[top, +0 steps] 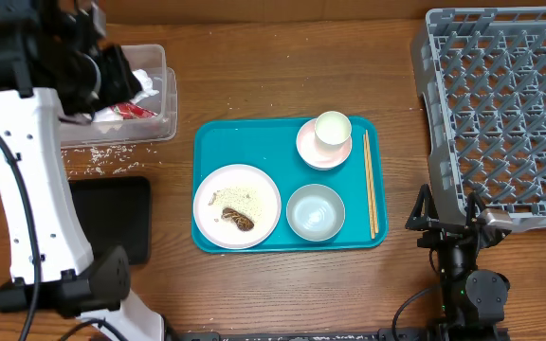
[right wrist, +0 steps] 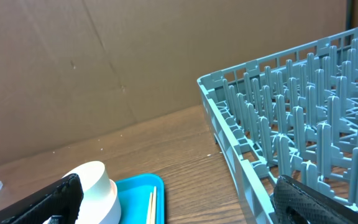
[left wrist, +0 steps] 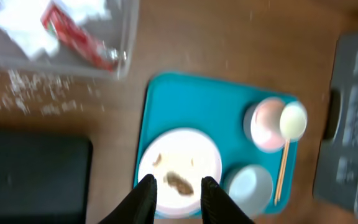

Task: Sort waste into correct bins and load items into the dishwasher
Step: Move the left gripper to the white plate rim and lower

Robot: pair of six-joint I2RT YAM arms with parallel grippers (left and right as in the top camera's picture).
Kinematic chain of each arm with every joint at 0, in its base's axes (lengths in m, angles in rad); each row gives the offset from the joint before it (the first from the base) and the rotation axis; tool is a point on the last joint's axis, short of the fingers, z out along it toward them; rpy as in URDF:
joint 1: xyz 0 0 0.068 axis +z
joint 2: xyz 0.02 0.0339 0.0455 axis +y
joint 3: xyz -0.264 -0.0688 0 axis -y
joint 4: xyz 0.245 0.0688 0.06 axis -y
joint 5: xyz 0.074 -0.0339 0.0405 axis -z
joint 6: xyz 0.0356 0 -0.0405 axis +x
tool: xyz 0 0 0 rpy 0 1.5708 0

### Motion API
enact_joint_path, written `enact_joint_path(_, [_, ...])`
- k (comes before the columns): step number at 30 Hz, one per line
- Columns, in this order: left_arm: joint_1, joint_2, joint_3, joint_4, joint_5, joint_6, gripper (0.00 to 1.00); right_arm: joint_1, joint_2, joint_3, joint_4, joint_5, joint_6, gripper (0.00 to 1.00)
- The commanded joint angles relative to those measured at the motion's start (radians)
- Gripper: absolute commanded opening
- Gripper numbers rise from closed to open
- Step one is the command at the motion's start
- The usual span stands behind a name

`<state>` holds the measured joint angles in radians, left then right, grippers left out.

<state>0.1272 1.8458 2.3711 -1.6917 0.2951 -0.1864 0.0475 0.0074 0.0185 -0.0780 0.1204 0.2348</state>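
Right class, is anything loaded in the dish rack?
No, the dish rack shows only bare pegs; the bowls sit on the teal tray.

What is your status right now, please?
Left gripper open, empty, over tub. Right gripper open by rack. Tissue, wrapper binned; scrap on plate. Nothing in the way.

The left arm (top: 27, 189) stretches forward along the left side. The left gripper (left wrist: 178, 183) points down, jaws slightly apart and empty. The right arm (top: 463, 275) sits folded low, and the right gripper (right wrist: 179, 186) is held level, jaws spread wide, holding nothing.
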Motion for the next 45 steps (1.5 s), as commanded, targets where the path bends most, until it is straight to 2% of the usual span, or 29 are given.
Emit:
enact_joint_path(1, [-0.022,-0.084,-0.205,0.002,-0.04,-0.002,0.29,-0.003,-0.003,-0.01,0.005,0.01,-0.007,1.0])
enact_joint_path(3, [-0.051,-0.119,-0.323,0.004,-0.039,-0.022,0.33,-0.003,-0.003,-0.01,0.005,0.009,-0.007,1.0])
enact_joint_path(7, [-0.116,-0.123,-0.448,0.037,-0.035,-0.045,0.33,-0.003,-0.003,-0.01,0.005,0.009,-0.007,1.0])
enact_joint_path(15, [-0.324,-0.122,-0.703,0.296,-0.045,-0.182,0.35,-0.003,-0.003,-0.01,0.005,0.01,-0.007,1.0])
enact_joint_path(17, [-0.373,-0.119,-0.754,0.382,-0.045,-0.224,0.44,-0.003,-0.003,-0.01,0.005,0.01,-0.007,1.0])
enact_joint_path(18, [-0.408,-0.118,-0.798,0.454,-0.045,-0.262,0.55,-0.003,-0.003,-0.01,0.005,0.01,-0.007,1.0])
enact_joint_path(23, [-0.483,-0.116,-0.925,0.629,-0.16,-0.469,0.56,-0.003,-0.003,-0.01,0.005,0.01,-0.007,1.0])
enact_joint_path(26, [-0.524,-0.116,-0.997,0.74,-0.229,-0.547,0.59,-0.003,-0.003,-0.01,0.006,0.009,-0.007,1.0])
enact_joint_path(29, [-0.547,-0.116,-1.032,0.815,-0.228,-0.548,0.84,-0.003,-0.003,-0.01,0.005,0.01,-0.007,1.0])
enact_joint_path(32, [-0.57,-0.116,-1.052,0.872,-0.228,-0.547,1.0,-0.003,-0.003,-0.01,0.005,0.009,-0.007,1.0])
enact_joint_path(45, [-0.6,-0.113,-1.062,0.925,-0.19,-0.58,1.0,-0.003,-0.003,-0.01,0.005,0.009,-0.007,1.0])
